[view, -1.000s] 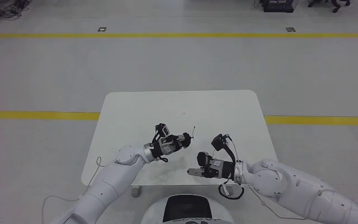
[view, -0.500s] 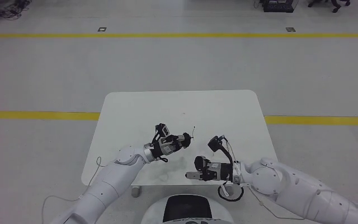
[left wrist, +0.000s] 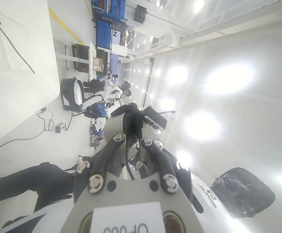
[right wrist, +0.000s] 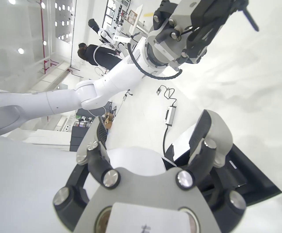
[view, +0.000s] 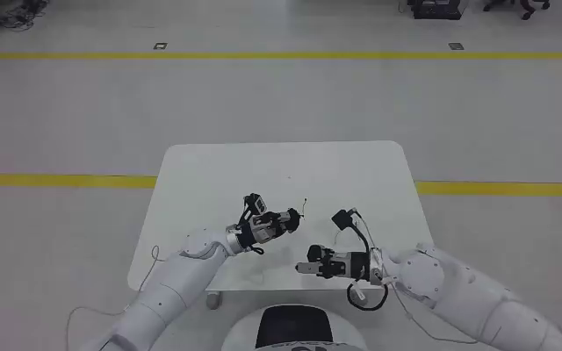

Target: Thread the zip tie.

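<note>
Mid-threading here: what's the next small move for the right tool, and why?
Probably ease the right tool toward the zip tie. The left tool is shut on it with one end sticking out free, while the right tool is open, empty and apart from it.

Both grippers are over the near half of the table [view: 351, 171]. Left gripper [view: 292, 218] is about mid-width. Zip tie [right wrist: 251, 19] is in it, one end poking out past the fingertips toward the far side and the robot's right. Right gripper [view: 303, 268] is closer to the robot, by the front edge, almost straight in front of the left one and apart from it. Its tips point to the robot's left.
</note>
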You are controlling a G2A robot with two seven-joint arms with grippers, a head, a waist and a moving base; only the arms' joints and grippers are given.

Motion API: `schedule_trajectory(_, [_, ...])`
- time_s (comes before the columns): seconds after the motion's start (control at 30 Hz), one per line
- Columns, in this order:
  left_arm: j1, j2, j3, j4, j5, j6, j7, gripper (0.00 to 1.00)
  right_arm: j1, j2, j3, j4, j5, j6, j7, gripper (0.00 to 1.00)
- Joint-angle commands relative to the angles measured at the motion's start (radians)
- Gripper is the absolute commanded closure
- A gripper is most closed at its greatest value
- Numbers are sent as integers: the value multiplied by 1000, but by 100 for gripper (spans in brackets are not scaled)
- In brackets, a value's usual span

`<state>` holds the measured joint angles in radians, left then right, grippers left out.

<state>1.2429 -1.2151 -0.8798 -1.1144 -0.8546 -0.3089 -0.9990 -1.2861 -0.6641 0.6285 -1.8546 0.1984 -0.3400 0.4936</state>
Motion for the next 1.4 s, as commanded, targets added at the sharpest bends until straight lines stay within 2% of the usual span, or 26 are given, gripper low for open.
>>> schedule_trajectory(0.0, [0, 0, 0, 0, 0, 0, 0, 100, -27, -6, 44, 4, 20, 0, 34, 0])
schedule_trajectory(0.23, [0, -1, 2, -2, 1, -1, -2, 100, -112, -36, 180, 15, 54, 0, 166, 0])
schedule_trajectory(0.67, [0, -3, 5, 1, -5, -2, -6, 100, -116, -40, 178, 14, 50, 1, 162, 0])
schedule_trajectory(0.73, [2, -2, 2, 2, -6, -3, -9, 100, -117, -42, 187, 28, 82, 0, 182, 0])
schedule_trajectory(1.07, [8, 0, -5, -1, -12, -10, -17, 100, -156, -59, 310, 84, 290, 0, 402, 0])
schedule_trajectory(1.2, [11, 2, -9, -5, -12, -11, -18, 100, -175, -80, 364, 117, 342, 0, 492, 0])
schedule_trajectory(1.33, [15, 3, -13, -10, -17, -14, -18, 100, -195, -107, 403, 153, 350, 0, 540, 0])
schedule_trajectory(1.37, [18, 3, -19, -13, -22, -31, -9, 100, -202, -116, 408, 164, 354, 0, 557, 0])
